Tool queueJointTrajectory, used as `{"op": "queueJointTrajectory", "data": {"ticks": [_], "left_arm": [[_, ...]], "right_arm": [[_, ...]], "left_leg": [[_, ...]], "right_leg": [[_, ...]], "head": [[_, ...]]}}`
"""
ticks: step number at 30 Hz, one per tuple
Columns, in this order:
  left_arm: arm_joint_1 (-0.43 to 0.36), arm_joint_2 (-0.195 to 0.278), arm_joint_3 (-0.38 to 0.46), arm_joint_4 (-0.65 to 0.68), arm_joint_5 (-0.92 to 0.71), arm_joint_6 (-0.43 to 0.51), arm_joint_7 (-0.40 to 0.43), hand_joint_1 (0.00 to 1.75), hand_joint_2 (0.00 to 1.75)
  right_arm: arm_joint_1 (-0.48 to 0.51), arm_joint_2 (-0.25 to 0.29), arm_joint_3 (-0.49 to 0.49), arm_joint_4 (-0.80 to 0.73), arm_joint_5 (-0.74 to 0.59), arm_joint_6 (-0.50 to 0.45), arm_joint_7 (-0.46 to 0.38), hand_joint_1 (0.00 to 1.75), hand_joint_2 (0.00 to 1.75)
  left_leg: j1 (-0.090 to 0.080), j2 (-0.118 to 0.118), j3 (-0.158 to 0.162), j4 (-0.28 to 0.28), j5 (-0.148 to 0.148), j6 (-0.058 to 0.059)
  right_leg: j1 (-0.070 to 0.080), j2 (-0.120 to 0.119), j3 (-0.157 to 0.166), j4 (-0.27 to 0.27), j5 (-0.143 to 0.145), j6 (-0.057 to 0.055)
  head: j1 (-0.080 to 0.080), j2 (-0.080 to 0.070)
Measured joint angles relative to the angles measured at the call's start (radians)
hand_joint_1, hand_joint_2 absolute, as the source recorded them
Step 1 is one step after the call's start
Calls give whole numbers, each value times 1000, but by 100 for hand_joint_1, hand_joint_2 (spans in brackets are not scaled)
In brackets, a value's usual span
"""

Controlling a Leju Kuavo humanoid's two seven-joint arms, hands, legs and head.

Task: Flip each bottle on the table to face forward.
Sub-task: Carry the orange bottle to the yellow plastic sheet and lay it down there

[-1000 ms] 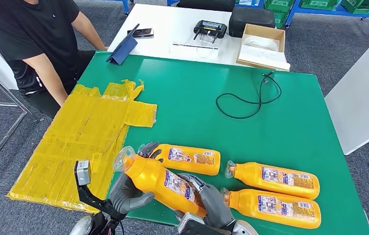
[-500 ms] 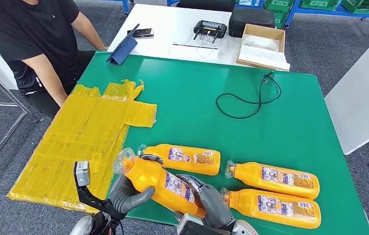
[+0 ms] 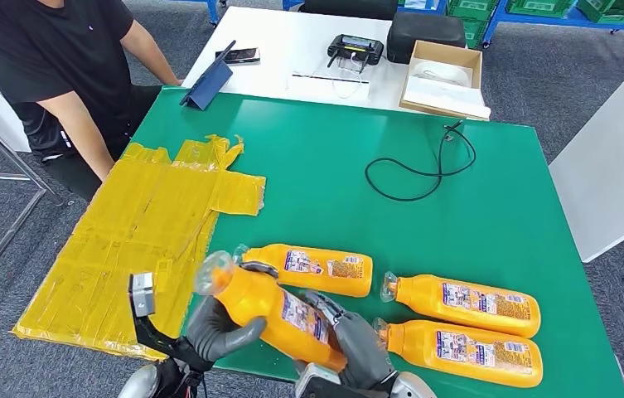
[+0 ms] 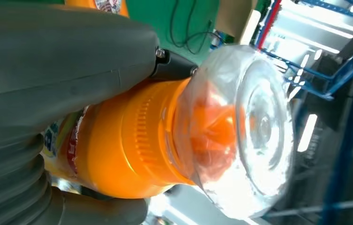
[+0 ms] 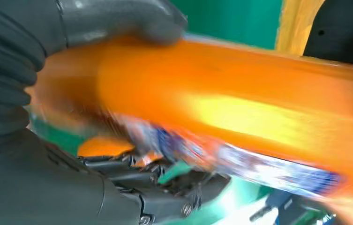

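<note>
Both hands hold an orange bottle [image 3: 271, 311] lifted at 6 o'clock on the table [image 3: 499, 215]. Your left hand [image 3: 217, 327] wraps its neck; your right hand [image 3: 358, 348] closes fingers round the base. It looks rigid, smooth, likely slippery: grip the waist. Label print is unreadable. Three more bottles lie nearby.

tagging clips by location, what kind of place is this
Probably a lab or warehouse-style workspace: blue shelving with green crates, grey carpet floor, and a green table beside a white table carrying a controller.
</note>
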Motion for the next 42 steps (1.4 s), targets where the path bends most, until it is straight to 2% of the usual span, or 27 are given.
{"op": "queueJointTrajectory", "data": {"ticks": [7, 10, 13, 18, 23, 27, 30, 33, 36, 42], "left_arm": [[5, -11, 3, -33, -60, 16, -12, 175, 175], [6, -20, 15, -49, -172, 49, -48, 175, 175], [5, -42, 44, -91, -392, 121, -104, 175, 175], [-14, -86, 89, -197, -887, 317, -230, 175, 175], [-41, -70, 98, -236, -1300, 553, -294, 175, 175], [-59, -13, 82, -205, -1687, 779, -225, 175, 175], [-67, 29, 54, -147, -1836, 872, -159, 175, 175], [-77, 55, 37, -100, -1877, 893, -121, 175, 175], [-97, 73, 22, -55, -1925, 875, -83, 175, 175], [-143, 89, 4, 36, -1984, 848, -30, 175, 175]], "right_arm": [[5, 10, -3, -17, 56, -15, 20, 0, 175], [14, 10, -9, -27, 65, -22, 24, 0, 175], [32, 11, -25, -55, 81, -32, 39, 0, 175], [61, 16, -61, -109, 105, -37, 62, 0, 175], [72, 20, -91, -133, 97, -38, 60, 0, 175], [71, 20, -107, -141, 87, -37, 57, 0, 175], [68, 20, -114, -141, 83, -36, 57, 0, 175], [68, 19, -117, -142, 83, -36, 57, 0, 175], [69, 16, -117, -142, 83, -37, 58, 0, 175], [69, 11, -117, -142, 82, -37, 60, 0, 175]], "left_leg": [[0, 0, 0, 0, 0, 0], [0, 0, 0, 0, 0, 0], [0, 0, 0, 0, 0, 0], [0, 0, 0, 0, 0, 0], [0, 0, 0, 0, 0, 0], [0, 0, 0, 0, 0, 0], [0, 0, 0, 0, 0, 0], [0, 0, 0, 0, 0, 0], [0, 0, 0, 0, 0, 0], [-1, 0, 0, 0, 0, 0]], "right_leg": [[0, 0, 0, 0, 0, 0], [0, 0, 0, 0, 0, 0], [0, 0, 0, 0, 0, 0], [0, 0, 0, 0, 0, 0], [0, 0, 0, 0, 0, 0], [0, 0, 0, 0, 0, 0], [0, 0, 0, 0, 0, 0], [0, 0, -1, 0, 0, 0], [-1, 0, -1, 0, 0, 0], [-1, 0, -1, 0, 0, 0]], "head": [[0, 0], [0, 0], [0, 0], [0, 0], [0, 0], [0, 0], [0, 0], [0, 0], [0, 0], [0, 0]]}}
